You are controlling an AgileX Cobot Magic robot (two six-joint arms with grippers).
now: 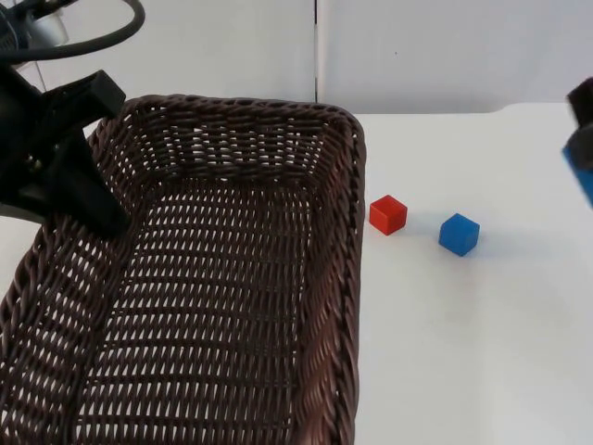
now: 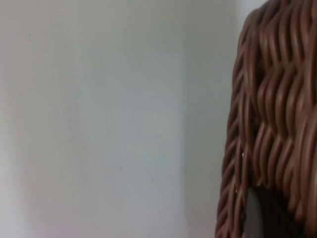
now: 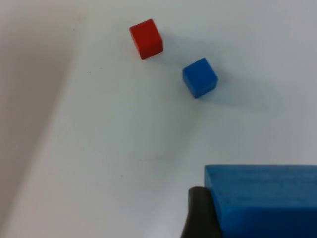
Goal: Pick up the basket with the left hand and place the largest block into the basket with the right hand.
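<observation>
My left gripper point(image 1: 85, 162) is shut on the left rim of the brown wicker basket point(image 1: 335, 241), which hangs close under the top camera. In the left wrist view the basket's weave point(image 2: 277, 124) stands beside one black fingertip point(image 2: 258, 218). At the table's right edge my right gripper point(image 1: 582, 139) is shut on a large blue block point(image 1: 579, 173), held above the table. That large blue block point(image 3: 262, 198) shows in the right wrist view next to a black fingertip point(image 3: 200, 215). The basket holds nothing.
A small red cube point(image 1: 387, 214) and a small blue cube point(image 1: 459, 234) lie on the white table right of the basket; both the red cube point(image 3: 146, 38) and the blue cube point(image 3: 199, 77) sit left of the right gripper. The grey wall point(image 1: 417, 46) closes the back.
</observation>
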